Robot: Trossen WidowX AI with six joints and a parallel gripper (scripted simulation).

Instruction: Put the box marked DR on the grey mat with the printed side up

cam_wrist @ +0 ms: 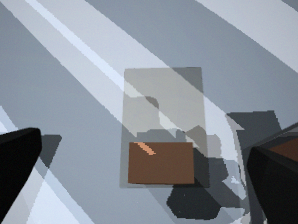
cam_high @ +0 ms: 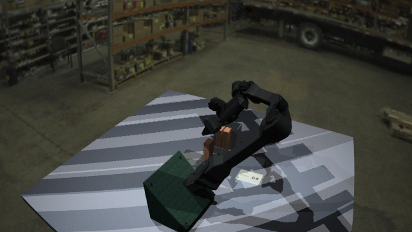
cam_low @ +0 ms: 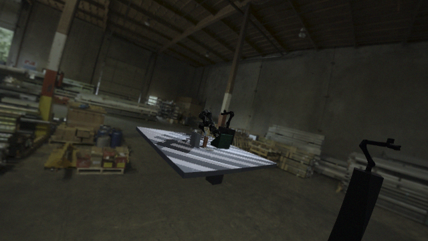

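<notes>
An open hand (cam_high: 210, 127) (cam_low: 202, 128) (cam_wrist: 147, 148) hung above a lone brown box (cam_high: 208, 149) (cam_low: 205, 142) (cam_wrist: 161, 163) on the grey mat (cam_high: 194, 156) (cam_wrist: 162, 85).
The box stood upright, its code hidden; two more boxes (cam_high: 223, 137) (cam_wrist: 290, 149) stood in the bin (cam_high: 237, 135) (cam_low: 195, 139) (cam_wrist: 285, 132), and a card (cam_high: 249, 177) reading "DR" lay on the table (cam_high: 106, 161) (cam_low: 207, 164) (cam_wrist: 250, 30).
</notes>
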